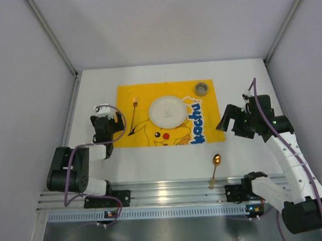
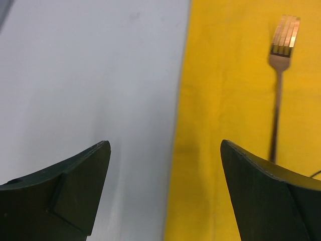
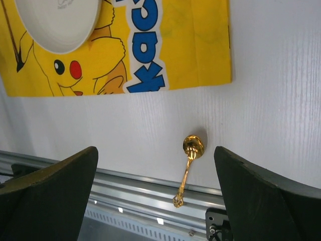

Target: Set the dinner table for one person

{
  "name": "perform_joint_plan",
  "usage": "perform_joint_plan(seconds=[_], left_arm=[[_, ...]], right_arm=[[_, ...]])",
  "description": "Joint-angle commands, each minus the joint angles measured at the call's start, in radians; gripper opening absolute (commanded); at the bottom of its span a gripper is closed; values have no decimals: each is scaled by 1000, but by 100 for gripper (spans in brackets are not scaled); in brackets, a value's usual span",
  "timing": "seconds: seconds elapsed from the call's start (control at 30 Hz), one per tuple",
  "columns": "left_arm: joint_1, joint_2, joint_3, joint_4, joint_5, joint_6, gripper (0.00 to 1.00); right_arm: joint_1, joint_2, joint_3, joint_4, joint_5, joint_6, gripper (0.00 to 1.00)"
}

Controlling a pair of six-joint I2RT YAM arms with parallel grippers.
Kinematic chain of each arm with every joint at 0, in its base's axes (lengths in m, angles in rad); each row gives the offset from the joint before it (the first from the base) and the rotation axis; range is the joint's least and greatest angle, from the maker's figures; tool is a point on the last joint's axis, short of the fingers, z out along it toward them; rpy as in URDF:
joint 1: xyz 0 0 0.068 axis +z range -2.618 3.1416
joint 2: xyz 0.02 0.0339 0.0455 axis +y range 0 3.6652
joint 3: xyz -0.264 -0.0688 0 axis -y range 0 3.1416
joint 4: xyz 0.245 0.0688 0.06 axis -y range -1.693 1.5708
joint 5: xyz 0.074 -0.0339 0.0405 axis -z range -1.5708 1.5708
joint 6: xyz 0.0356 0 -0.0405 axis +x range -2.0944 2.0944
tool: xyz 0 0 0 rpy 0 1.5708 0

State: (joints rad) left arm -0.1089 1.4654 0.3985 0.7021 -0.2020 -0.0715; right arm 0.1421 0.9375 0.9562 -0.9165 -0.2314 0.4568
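Gold spoon (image 1: 215,170) on dinner table (image 1: 95,91), near yellow cloth (image 1: 129,98) with plate (image 1: 168,110)

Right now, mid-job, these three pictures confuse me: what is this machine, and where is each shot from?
Two robot arms are bolted at the near edge of the white table. One picture looks down from above; the other two come from wrist cameras, the dark wedges being each arm's own fingers. A yellow cloth carries a plate, a fork to its left and a small grey round thing. A gold spoon lies off the cloth, by the rail. The left gripper and right gripper are open and hold nothing.
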Motion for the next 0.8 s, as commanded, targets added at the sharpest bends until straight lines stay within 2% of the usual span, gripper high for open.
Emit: perform_joint_plan(seconds=[0.0, 0.1, 0.17, 0.27, 0.3, 0.33, 0.43, 0.5, 0.63, 0.77], left_arm=[[89, -85, -79, 166, 9, -36, 96], [86, -62, -37, 107, -55, 1, 92], [87, -36, -27, 138, -82, -7, 92], [84, -13, -10, 129, 16, -7, 90], [83, -7, -38, 255, 56, -5, 92], [80, 19, -62, 282, 102, 27, 93], [69, 97, -98, 418, 86, 41, 96], [67, 104, -67, 363, 91, 32, 96], [67, 101, -78, 375, 59, 19, 98], [67, 101, -82, 389, 58, 24, 99]], right_arm=[[7, -22, 1, -41, 24, -20, 100], [7, -11, 3, -39, 15, -23, 100], [5, 12, 12, -39, 10, -29, 100], [7, 32, 36, -38, 6, -47, 100], [7, 37, 41, -38, 7, -59, 100], [7, 44, 38, -36, 6, -63, 100], [8, 43, -8, -27, 14, -70, 100], [8, 40, -46, -7, 21, -60, 100], [10, 49, -140, 27, 64, -34, 100], [11, 106, -145, -21, 122, 29, 99]])
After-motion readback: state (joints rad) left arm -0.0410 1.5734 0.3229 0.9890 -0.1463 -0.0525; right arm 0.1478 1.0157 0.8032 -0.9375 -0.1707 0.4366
